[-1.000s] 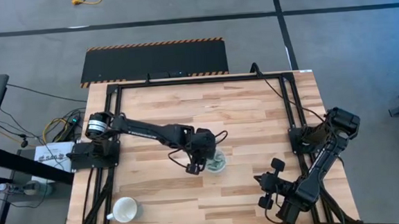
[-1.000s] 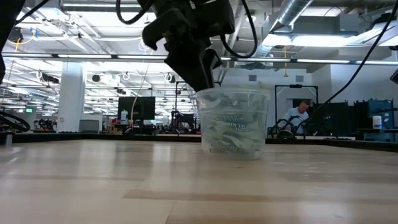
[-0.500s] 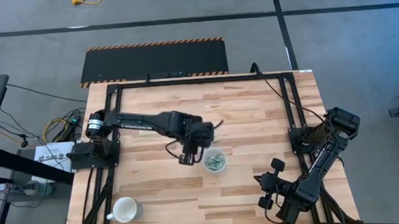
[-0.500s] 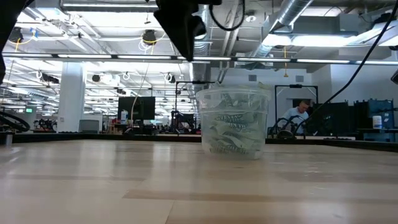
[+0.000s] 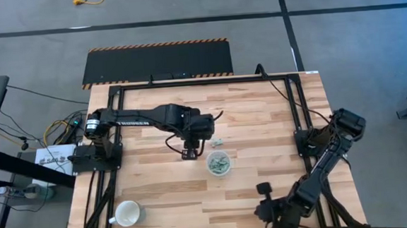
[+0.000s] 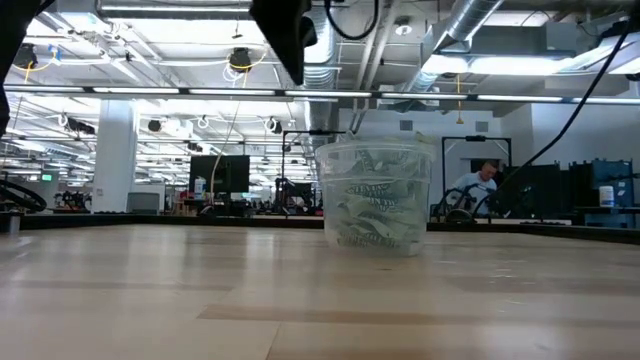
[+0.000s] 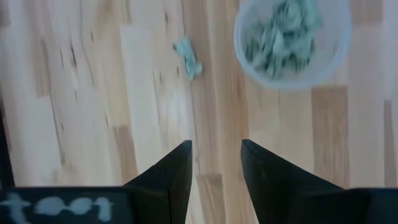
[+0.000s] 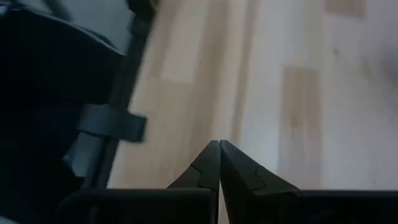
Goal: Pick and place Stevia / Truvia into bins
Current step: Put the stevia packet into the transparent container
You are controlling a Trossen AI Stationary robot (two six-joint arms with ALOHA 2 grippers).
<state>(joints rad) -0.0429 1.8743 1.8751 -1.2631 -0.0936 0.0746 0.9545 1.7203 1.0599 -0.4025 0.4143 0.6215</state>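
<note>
The left gripper [image 7: 216, 163] was held above the table [image 5: 260, 117] at the centre of the high view, its jaws parted and empty. Just right of it lay a loose sachet [image 5: 218, 140]; below that stood the clear cup [image 5: 218, 162], filled with sachets [image 6: 375, 205]. The right gripper [image 8: 219, 163], jaws closed on nothing, was positioned at the lower right table edge.

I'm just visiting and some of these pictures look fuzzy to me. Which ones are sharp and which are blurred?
High view: evenly lit and crisp, the clear cup and white mug easy to read. Low view: the cup is sharp, with bright ceiling lights behind it. Left wrist view: smeared, the cup and a loose sachet soft. Right wrist view: heavily blurred, only the shut right claw and wood grain readable.
</note>
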